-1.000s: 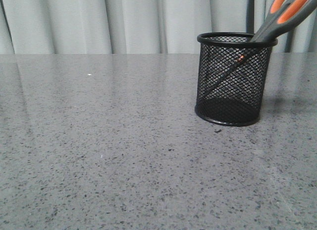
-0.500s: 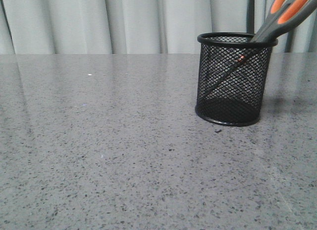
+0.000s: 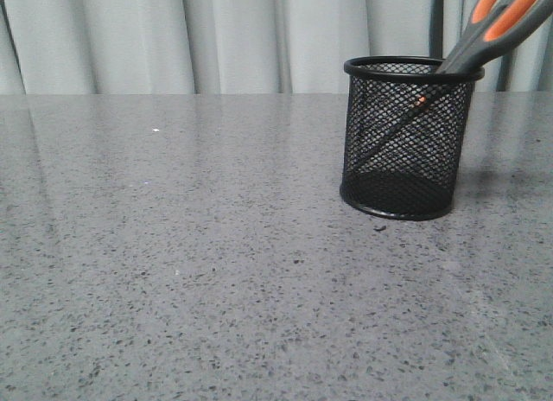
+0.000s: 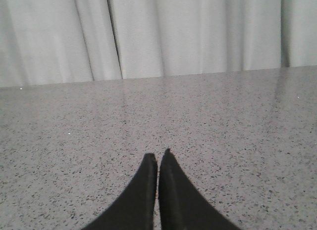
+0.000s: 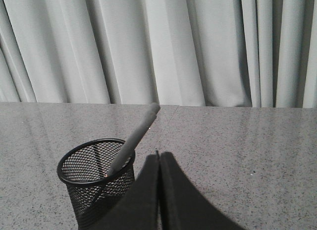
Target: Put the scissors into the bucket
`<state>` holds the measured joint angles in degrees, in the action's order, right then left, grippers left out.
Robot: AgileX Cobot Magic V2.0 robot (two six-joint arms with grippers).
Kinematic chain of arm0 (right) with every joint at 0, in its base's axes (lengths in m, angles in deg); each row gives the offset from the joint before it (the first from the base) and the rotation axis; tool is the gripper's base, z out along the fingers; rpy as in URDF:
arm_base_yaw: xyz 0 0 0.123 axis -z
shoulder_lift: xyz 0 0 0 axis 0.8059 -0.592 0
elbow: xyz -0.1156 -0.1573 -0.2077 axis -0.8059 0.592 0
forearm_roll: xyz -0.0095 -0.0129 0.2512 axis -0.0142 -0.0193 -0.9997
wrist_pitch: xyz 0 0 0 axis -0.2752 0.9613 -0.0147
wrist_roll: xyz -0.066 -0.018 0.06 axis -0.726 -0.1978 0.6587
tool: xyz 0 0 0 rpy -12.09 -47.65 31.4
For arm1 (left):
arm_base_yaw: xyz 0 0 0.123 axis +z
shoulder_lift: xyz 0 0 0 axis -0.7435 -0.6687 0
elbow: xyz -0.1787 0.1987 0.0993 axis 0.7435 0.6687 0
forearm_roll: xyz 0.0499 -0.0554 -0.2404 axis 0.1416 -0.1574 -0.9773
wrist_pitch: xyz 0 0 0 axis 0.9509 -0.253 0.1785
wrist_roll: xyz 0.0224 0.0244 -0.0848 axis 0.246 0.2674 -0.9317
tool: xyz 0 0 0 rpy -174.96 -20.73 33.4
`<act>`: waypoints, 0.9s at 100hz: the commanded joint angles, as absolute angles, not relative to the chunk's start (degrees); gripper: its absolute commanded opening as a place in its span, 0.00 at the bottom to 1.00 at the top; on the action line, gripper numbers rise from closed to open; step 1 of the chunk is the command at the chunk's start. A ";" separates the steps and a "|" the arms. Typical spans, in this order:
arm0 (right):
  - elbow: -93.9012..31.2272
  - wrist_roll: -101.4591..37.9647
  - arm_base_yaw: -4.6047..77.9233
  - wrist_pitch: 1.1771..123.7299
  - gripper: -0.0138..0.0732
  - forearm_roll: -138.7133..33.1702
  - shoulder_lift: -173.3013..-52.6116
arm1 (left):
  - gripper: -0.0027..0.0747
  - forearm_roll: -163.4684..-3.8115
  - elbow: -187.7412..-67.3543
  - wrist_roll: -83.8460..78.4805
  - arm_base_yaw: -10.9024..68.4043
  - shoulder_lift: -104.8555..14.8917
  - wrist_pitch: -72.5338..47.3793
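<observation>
The black wire-mesh bucket [image 3: 406,137] stands upright on the grey table at the right of the front view. The scissors [image 3: 497,25] stand blades-down inside it, leaning on its right rim, with the grey and orange handles sticking out up and to the right. In the right wrist view the bucket [image 5: 96,178] sits just beside my right gripper [image 5: 158,155], and the scissors' handle [image 5: 136,136] shows edge-on as a grey bar. The right gripper is shut and empty. My left gripper [image 4: 157,158] is shut and empty over bare table. Neither gripper shows in the front view.
The speckled grey table [image 3: 190,245] runs back to a pale curtain [image 3: 216,38] that hangs along its far edge. Nothing else lies on the table in any view.
</observation>
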<state>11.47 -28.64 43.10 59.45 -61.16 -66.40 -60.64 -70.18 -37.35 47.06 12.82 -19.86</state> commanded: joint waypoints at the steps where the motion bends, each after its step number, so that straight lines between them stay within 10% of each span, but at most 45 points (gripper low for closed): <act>1: 9.99 -29.29 43.08 55.20 0.08 -61.33 -66.86 | 0.01 -61.06 -69.25 -37.90 47.09 14.38 -24.27; 90: 22.05 -14.48 50.81 49.88 0.08 -42.72 -65.18 | 0.01 -61.06 -69.25 -37.90 47.09 14.38 -24.27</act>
<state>20.70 -16.12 48.40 54.92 -45.24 -66.08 -60.64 -70.18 -37.35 47.06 12.82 -19.86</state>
